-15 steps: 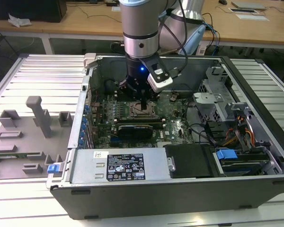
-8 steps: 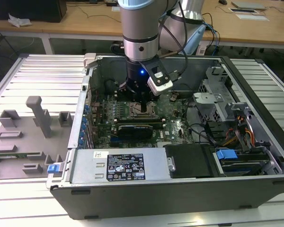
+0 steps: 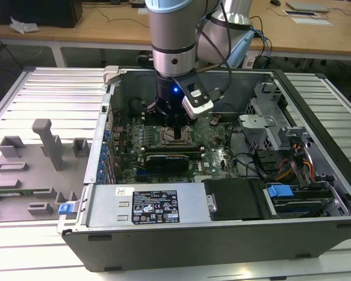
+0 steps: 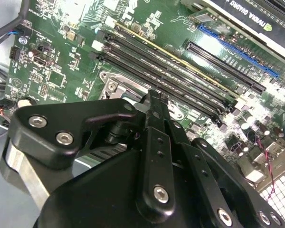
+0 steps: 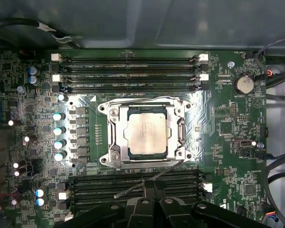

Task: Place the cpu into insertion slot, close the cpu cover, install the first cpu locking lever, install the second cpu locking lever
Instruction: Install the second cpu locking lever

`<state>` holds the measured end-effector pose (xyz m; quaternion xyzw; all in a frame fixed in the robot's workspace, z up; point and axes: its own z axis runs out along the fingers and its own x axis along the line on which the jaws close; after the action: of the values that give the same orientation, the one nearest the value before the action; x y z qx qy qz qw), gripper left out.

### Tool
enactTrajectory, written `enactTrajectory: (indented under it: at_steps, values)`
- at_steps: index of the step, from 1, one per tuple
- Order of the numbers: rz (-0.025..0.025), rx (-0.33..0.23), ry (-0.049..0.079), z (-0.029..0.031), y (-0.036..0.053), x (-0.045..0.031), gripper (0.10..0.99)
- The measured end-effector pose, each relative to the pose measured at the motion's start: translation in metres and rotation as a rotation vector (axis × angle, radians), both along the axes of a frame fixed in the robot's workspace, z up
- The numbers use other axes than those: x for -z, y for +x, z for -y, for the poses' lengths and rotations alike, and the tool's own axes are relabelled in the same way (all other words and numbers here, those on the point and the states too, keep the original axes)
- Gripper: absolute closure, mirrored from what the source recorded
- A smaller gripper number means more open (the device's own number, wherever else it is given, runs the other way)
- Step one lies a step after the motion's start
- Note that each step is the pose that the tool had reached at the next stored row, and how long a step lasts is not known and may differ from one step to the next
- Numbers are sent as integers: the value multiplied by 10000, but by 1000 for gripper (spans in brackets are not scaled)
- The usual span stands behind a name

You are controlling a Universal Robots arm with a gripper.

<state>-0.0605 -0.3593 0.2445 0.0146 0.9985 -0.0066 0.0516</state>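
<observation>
In the first wrist view, one cpu (image 5: 146,131) sits in one insertion slot (image 5: 115,142) at board centre, one cpu cover (image 5: 181,128) closed around it. One gripper (image 5: 149,187), at six o'clock, appears pressed together near one thin lever (image 5: 147,182).

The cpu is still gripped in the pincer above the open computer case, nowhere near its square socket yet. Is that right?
Not quite. In the first wrist view the cpu already lies in the insertion slot on the green motherboard. The pincer does hang above the open computer case.
</observation>
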Motion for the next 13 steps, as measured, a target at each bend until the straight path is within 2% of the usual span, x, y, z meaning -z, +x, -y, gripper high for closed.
enactTrajectory:
  at_steps: [5, 11, 13]
  values:
    - [-1, 1, 0, 0, -12, 33, 980]
    - [-1, 0, 3, 7, -68, 121, 980]
    - [0, 0, 48, 24, -97, 160, 980]
